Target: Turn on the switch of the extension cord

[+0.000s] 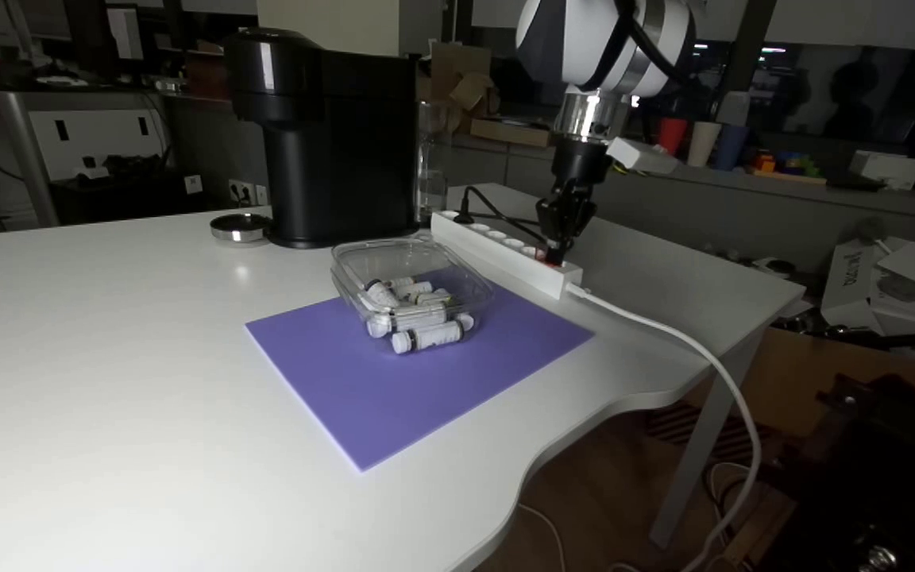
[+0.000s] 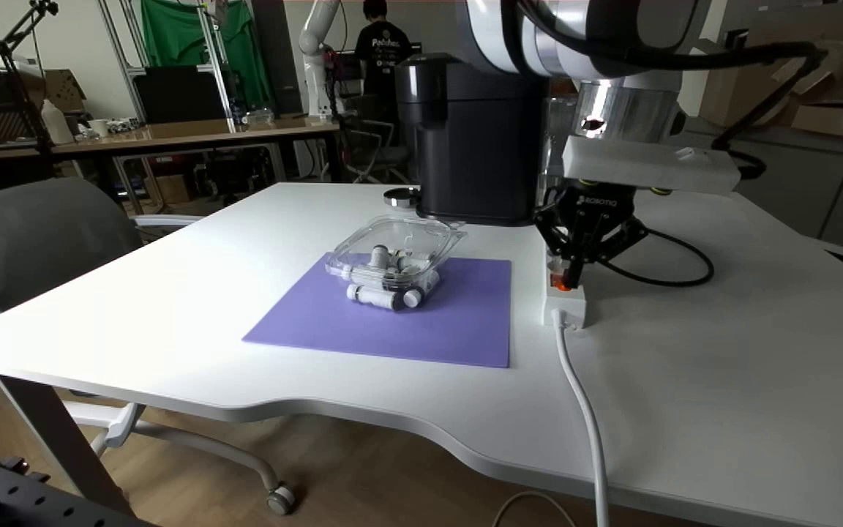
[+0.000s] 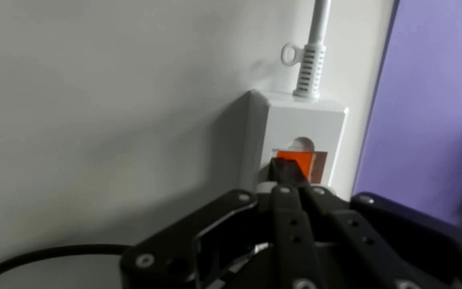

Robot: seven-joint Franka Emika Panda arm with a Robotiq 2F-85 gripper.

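Note:
The extension cord is a white power strip, seen in both exterior views [image 1: 497,253] [image 2: 565,313] and end-on in the wrist view [image 3: 305,120]. Its bright orange switch [image 3: 305,160] sits near the cable end and also shows in an exterior view [image 2: 557,282]. My gripper [image 3: 285,166] points down with its fingers together and nothing between them. In both exterior views the gripper [image 1: 554,256] [image 2: 571,278] is at the switch end of the strip. Its tips cover the left part of the switch in the wrist view and appear to touch it. The cable [image 1: 664,326] runs off the table edge.
A black plug [image 1: 464,216] with a black cord sits in the strip's far end. A clear container [image 2: 421,241] with several white vials stands on a purple sheet [image 1: 394,405] beside the strip. A black machine [image 1: 338,151] stands behind, near a small round metal dish [image 1: 239,228].

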